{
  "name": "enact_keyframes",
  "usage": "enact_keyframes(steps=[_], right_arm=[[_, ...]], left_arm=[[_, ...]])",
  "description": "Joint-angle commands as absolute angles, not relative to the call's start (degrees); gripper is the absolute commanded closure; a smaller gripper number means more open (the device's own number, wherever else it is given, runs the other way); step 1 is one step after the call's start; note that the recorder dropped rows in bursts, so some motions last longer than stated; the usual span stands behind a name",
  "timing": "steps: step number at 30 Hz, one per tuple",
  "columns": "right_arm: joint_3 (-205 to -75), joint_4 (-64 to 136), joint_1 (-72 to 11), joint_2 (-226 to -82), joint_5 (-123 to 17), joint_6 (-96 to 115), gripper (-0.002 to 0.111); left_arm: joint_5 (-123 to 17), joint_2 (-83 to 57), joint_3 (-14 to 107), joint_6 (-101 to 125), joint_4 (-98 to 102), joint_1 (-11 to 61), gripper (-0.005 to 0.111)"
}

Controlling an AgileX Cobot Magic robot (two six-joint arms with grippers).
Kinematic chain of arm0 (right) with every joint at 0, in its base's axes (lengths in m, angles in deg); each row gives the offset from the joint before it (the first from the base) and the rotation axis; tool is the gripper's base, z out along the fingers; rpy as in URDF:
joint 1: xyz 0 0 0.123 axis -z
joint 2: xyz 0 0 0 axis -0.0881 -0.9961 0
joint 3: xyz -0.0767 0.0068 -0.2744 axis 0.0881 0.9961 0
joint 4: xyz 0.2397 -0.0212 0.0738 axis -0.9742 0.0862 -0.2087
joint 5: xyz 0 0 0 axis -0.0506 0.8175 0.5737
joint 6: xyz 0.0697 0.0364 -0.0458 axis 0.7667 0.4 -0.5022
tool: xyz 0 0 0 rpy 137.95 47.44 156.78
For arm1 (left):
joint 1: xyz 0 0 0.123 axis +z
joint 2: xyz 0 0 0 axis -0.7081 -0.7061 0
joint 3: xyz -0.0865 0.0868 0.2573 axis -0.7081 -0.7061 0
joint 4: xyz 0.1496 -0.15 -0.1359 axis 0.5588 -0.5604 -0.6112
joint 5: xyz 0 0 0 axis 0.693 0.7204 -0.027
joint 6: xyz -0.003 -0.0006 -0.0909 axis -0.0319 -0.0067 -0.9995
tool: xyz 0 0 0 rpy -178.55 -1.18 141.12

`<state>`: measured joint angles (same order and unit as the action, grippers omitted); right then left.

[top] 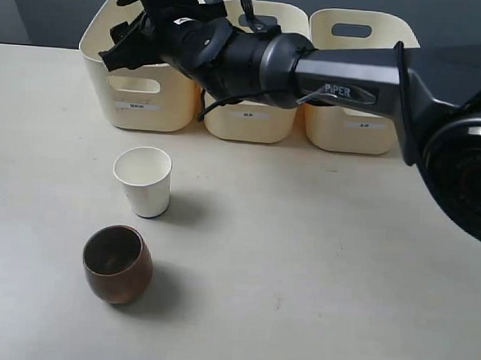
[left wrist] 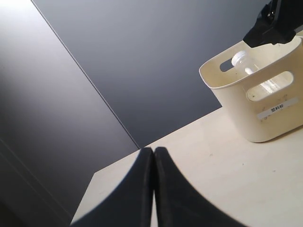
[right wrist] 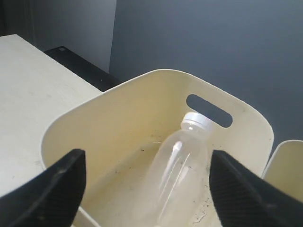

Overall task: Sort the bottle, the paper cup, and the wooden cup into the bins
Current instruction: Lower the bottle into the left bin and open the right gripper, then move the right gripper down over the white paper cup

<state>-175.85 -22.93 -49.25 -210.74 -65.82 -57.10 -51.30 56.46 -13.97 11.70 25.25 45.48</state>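
Observation:
The clear bottle [right wrist: 177, 175] with its white cap lies tilted inside the left bin [right wrist: 118, 118]; through the handle cutout it also shows as the bottle [left wrist: 251, 71]. My right gripper [right wrist: 147, 158] hangs open just above that bin [top: 140, 102], its fingers either side of the bottle and apart from it. In the exterior view the right gripper [top: 122, 49] reaches across from the right. The white paper cup [top: 144, 180] stands upright on the table, and the wooden cup [top: 117, 264] sits nearer, slightly tilted. My left gripper [left wrist: 154, 150] is shut on nothing, low over the table's left part.
The middle bin [top: 252, 120] and the right bin [top: 348, 129] stand in a row with the left one at the table's back. The right arm's black body [top: 343, 76] spans above them. A dark wall runs behind the table.

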Motion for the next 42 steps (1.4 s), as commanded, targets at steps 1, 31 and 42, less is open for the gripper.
enact_keyframes(steps=[1,31,42], right_arm=[[-176.2,-22.6,-49.4,-207.6,-65.1,-57.1,0.038],[-176.2,14.8,-50.2,-194.4,-2.2,-24.0,0.039],[-176.2,14.8,-50.2,-204.8,-7.2,-28.0,0.039]], left_arm=[[-51.7,56.7,-14.1,11.6,24.7,45.5,0.107],[-51.7,56.7,-14.1,11.6,24.7,45.5,0.107],[-51.7,56.7,-14.1,11.6,24.7,45.5,0.107]])
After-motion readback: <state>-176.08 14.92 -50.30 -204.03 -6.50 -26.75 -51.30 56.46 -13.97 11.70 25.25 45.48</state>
